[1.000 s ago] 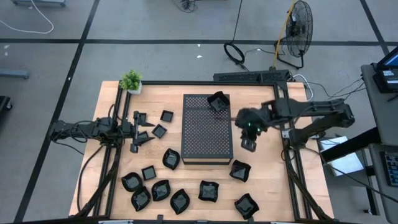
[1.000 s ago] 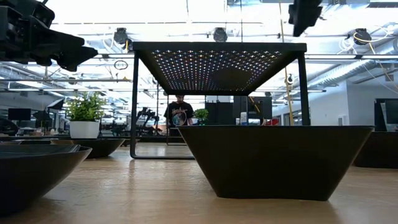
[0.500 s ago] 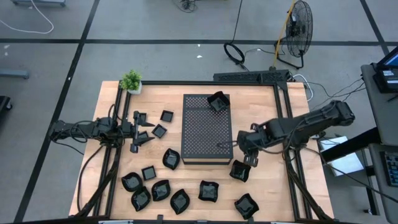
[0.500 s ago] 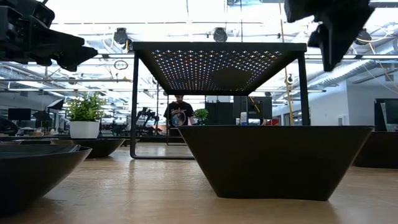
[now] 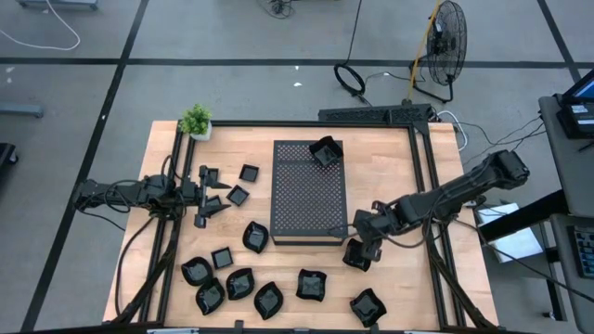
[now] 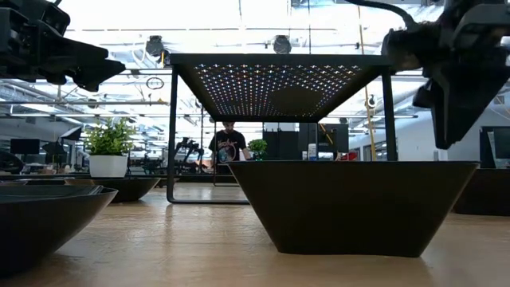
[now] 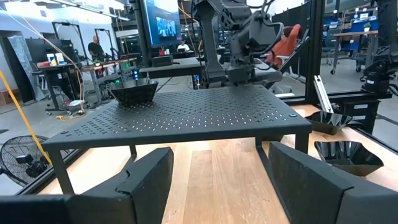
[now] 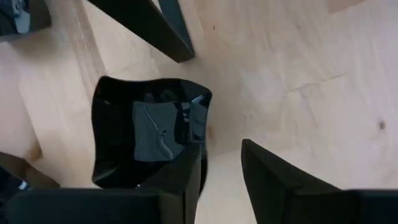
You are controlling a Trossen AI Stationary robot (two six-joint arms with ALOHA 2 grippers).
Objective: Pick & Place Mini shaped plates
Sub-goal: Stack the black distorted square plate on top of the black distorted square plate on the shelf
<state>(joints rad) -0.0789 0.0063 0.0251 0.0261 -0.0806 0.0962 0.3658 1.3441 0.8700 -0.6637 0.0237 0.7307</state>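
Note:
Several glossy black mini plates lie scattered on the wooden table, most near its near edge. One plate sits on the far part of the dark perforated box. My right gripper is open and points down over a wavy-rimmed plate by the box's near right corner. One finger stands over the plate's bowl and the other outside its rim, above bare wood. My left gripper hovers open at the table's left, facing the box. My right gripper straddles the plate's rim from above, one finger inside and one outside. I cannot tell whether either finger touches it. The plate rests flat on the table.
A small potted plant stands at the far left corner. Other plates cluster along the near edge, and one plate lies just nearer than the right gripper. Black frame rails run along both table sides. Bare wood lies right of the box.
My right gripper has moved from beside the box's right edge toward the table's near edge and down, ending over the plate at the box's near right corner. The plates have kept their places.

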